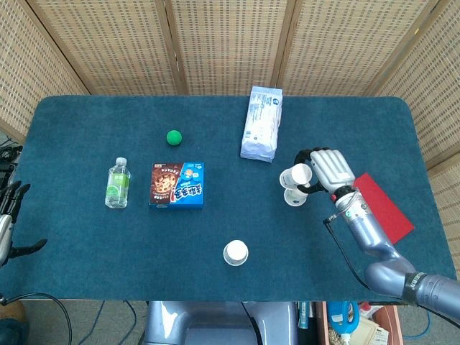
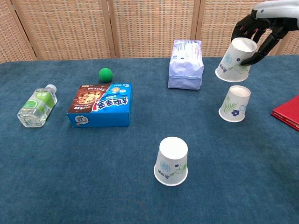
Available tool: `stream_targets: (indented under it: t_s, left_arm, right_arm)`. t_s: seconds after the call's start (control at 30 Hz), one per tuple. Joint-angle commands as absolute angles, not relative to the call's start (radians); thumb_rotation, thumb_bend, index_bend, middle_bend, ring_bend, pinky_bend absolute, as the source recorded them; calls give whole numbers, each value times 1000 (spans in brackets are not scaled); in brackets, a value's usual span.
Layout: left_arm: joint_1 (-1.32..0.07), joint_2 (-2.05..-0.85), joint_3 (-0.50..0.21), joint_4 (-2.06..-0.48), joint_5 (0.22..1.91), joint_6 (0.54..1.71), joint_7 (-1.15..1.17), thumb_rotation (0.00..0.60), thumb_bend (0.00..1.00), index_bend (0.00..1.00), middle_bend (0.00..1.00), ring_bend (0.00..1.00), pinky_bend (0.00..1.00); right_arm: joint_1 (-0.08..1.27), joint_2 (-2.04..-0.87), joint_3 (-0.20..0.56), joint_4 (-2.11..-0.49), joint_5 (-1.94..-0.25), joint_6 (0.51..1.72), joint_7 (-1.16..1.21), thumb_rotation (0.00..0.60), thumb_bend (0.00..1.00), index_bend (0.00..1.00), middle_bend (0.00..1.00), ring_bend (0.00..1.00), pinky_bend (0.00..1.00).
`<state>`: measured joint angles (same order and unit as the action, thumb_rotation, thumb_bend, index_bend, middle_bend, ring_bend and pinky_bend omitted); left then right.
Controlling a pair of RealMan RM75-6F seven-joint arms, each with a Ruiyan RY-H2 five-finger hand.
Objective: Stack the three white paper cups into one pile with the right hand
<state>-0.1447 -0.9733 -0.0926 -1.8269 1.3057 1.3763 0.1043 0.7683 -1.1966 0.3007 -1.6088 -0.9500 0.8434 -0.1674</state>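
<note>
Head view: the right robot hand (image 1: 327, 169) grips an inverted cup (image 1: 300, 175) over a second cup (image 1: 294, 196) right of the table's middle; chest view: it hangs tilted above, evidently for nesting, third cup (image 2: 171, 161) near the front edge.

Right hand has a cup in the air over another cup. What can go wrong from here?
1. The held cup is tilted in the right hand, not square over the standing cup. Lowered like that, its rim may catch and tip the lower one.
2. The hold looks like fingertips on the cup wall; it might slip or crush.
3. The red book lies close beside the forearm, so a sweep could nudge it.
</note>
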Motion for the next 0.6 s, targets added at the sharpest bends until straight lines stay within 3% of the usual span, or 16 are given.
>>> stream_targets:
  t_s: [0.03, 0.6]
  left_arm:
    - [-146, -974, -95, -1830, 1299, 1376, 108, 600, 137, 0, 0, 0, 0]
    - [-145, -975, -97, -1828, 1294, 1382, 109, 600, 138, 0, 0, 0, 0]
  right_arm:
    - [777, -1190, 295, -1599, -922, 828, -175, 600, 374, 482, 497, 369, 362]
    - [820, -1195, 247, -1555, -766, 772, -217, 600, 374, 482, 483, 369, 361]
